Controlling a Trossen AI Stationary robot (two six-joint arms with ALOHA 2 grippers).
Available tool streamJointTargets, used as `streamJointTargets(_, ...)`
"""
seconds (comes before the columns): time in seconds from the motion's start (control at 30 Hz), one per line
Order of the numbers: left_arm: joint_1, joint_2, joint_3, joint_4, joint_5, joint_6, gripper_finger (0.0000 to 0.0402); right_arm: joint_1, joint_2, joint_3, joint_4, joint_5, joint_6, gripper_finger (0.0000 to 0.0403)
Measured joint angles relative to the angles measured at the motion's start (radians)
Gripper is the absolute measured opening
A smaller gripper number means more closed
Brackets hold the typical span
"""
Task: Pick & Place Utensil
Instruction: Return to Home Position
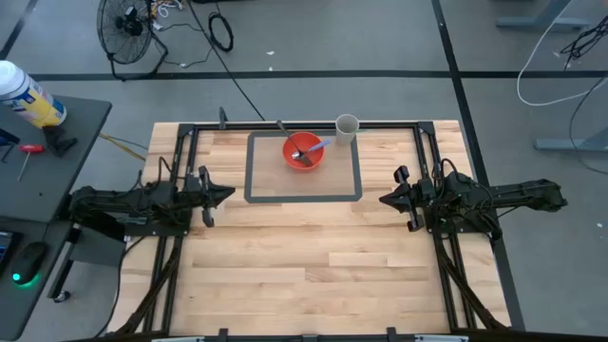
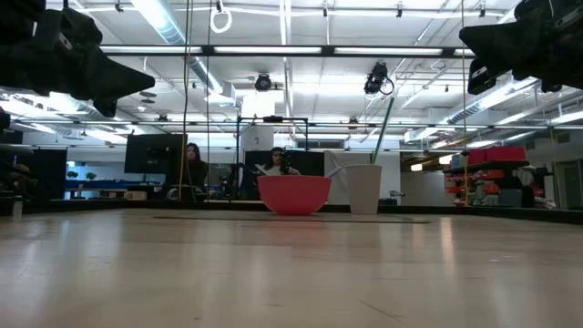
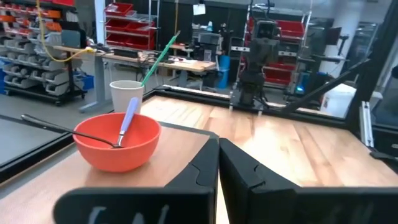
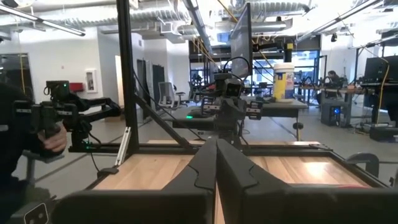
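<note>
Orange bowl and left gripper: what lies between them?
The high view shows only the mat edge and bare table between left gripper and orange bowl.

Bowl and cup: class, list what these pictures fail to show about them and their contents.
1. Low view: wall of the bowl hides everything inside it.
2. Low, left wrist views: wall of the cup hides lower end of the straw.
3. High view: tines of the fork are too small to make out.

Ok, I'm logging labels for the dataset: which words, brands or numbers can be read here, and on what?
None can be read.
White canister with a yellow label, also in the right wrist view: print too blurred.
Pale marks on the housing of the left tool: not legible.
</note>
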Motion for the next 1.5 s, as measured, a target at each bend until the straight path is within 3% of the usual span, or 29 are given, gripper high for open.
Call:
streamJointTargets(1.13, 0.0, 0.0, -0.002, 0.001, -0.004, -0.001, 0.0014, 0.0, 0.0, 0.0, 0.0, 0.0, 0.0, 0.0011)
streamJointTargets(1.5, -0.061, 0.014, -0.002, 0.001, -0.01, -0.001, 0.0014, 0.0, 0.0, 0.0, 0.0, 0.0, 0.0, 0.0011)
